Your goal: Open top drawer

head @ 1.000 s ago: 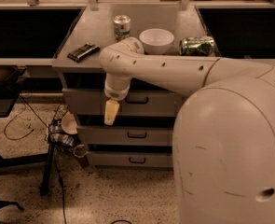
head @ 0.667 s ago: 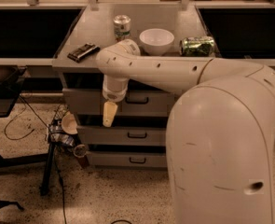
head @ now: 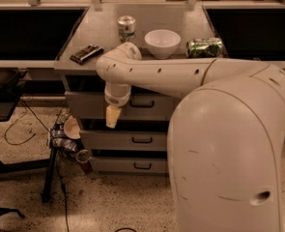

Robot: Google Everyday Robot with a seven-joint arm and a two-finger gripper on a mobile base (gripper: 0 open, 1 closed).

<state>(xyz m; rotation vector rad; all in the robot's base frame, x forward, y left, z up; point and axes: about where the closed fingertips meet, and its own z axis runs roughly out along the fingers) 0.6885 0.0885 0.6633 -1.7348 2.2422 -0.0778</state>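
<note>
The top drawer is the gray front just under the counter, with a small black bar handle at its middle. It looks shut or nearly shut. My gripper hangs from the wrist, pointing down in front of the drawer's left half. It is left of the handle, at the drawer's lower edge, and holds nothing I can see. My arm crosses the drawer's upper edge and my body hides its right end.
Two narrower gray drawers sit below. The counter carries an upright can, a white bowl, a green can on its side and a black device. Clutter and cables lie at floor left.
My gripper has shifted slightly left along the drawer front, and my body has shifted left too. The drawer has not moved.
</note>
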